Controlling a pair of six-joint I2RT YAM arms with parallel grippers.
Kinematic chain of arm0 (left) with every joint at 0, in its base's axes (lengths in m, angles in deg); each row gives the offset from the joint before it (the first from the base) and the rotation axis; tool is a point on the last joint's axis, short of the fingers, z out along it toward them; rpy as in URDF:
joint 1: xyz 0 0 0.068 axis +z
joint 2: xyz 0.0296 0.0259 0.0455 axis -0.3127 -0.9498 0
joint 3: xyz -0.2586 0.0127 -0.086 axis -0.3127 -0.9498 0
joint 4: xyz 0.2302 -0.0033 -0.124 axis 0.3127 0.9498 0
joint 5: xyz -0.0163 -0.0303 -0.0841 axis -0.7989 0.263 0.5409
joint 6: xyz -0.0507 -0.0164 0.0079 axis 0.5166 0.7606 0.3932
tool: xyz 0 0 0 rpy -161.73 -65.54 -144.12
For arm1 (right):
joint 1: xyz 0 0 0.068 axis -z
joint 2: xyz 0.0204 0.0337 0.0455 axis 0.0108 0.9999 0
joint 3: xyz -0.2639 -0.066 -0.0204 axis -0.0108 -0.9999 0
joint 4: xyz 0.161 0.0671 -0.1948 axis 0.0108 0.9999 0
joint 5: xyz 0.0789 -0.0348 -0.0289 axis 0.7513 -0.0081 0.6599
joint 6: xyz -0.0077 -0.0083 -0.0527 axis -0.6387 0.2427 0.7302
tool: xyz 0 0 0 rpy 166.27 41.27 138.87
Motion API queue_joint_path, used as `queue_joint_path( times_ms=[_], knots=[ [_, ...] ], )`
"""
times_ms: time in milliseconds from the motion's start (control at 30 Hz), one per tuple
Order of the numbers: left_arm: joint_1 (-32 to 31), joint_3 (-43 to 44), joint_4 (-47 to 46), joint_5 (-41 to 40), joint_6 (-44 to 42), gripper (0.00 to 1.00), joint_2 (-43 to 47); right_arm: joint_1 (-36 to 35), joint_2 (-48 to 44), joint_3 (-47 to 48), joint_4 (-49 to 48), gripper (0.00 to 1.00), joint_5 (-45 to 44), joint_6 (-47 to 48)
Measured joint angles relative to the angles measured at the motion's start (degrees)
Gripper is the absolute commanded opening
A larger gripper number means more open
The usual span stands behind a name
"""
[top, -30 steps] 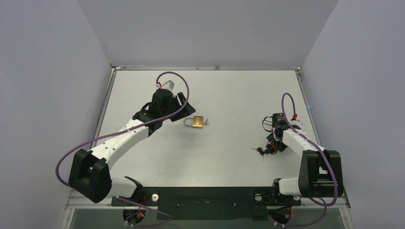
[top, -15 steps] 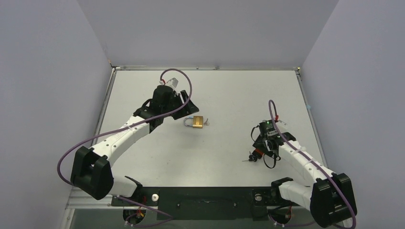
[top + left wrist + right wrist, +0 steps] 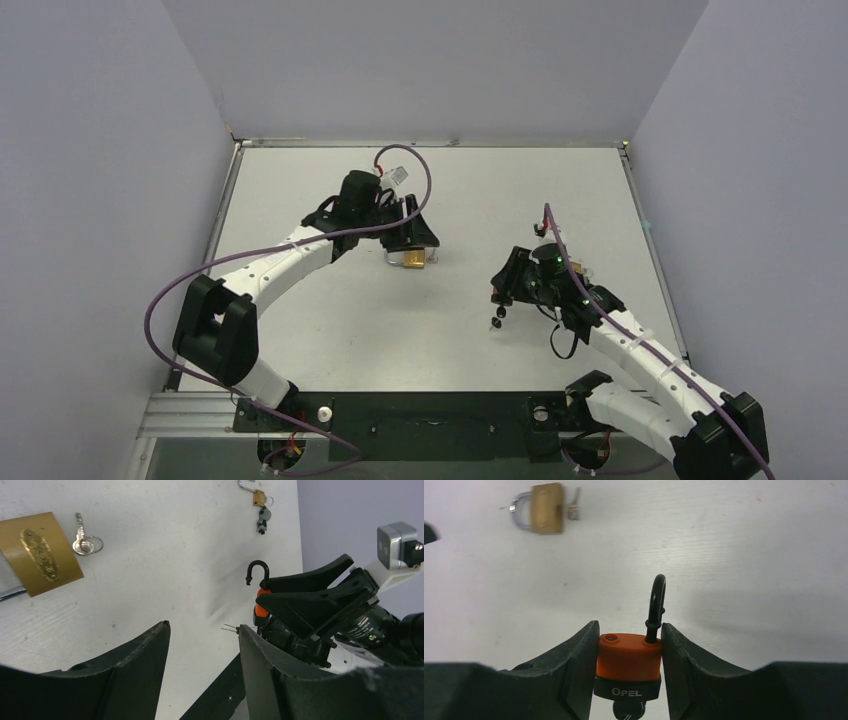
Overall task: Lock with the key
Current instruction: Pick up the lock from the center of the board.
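Observation:
My right gripper (image 3: 629, 626) (image 3: 505, 284) is shut on an orange and black padlock (image 3: 629, 656) and holds it above the table. The padlock's black shackle (image 3: 656, 600) stands open, one leg out of the body. A dark key (image 3: 628, 710) sticks out of its underside, and more keys (image 3: 497, 319) dangle below. A brass padlock (image 3: 412, 260) (image 3: 40, 552) lies on the table with a small silver key (image 3: 82, 539) beside it. My left gripper (image 3: 202, 629) (image 3: 418, 240) hovers well above that padlock, open, with nothing between its fingers.
In the left wrist view a second small brass padlock (image 3: 258, 497) with dark keys lies farther off on the white table (image 3: 320, 330). Grey walls close in the table on three sides. The two grippers are about two hands' widths apart.
My right arm lifted the orange padlock off the table and swung left toward the middle. My left gripper moved right, over the brass padlock, and its jaws narrowed slightly.

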Motion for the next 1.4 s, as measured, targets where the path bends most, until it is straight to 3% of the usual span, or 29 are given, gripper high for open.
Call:
queue_joint_path(
  times_ms=[333, 667, 1000, 1400],
  knots=[
    [0.11, 4.00, -2.03, 14.62, -10.27, 0.50, 4.57, -0.20, -5.90, 9.42, -6.56, 0.00, 25.99, 6.03],
    [2.40, 10.49, -8.02, 29.77, -17.25, 0.50, 11.52, -0.94, -6.97, 15.41, -21.03, 0.00, 45.11, -2.03],
    [1.81, 6.19, -21.16, 39.52, -11.13, 0.47, 15.13, -5.66, -6.47, 19.82, -26.67, 0.00, 50.69, -6.69],
    [-0.39, 5.77, -25.81, 42.84, -7.32, 0.41, 16.63, -7.87, -3.28, 21.70, -26.21, 0.00, 50.99, -5.57]
  ],
)
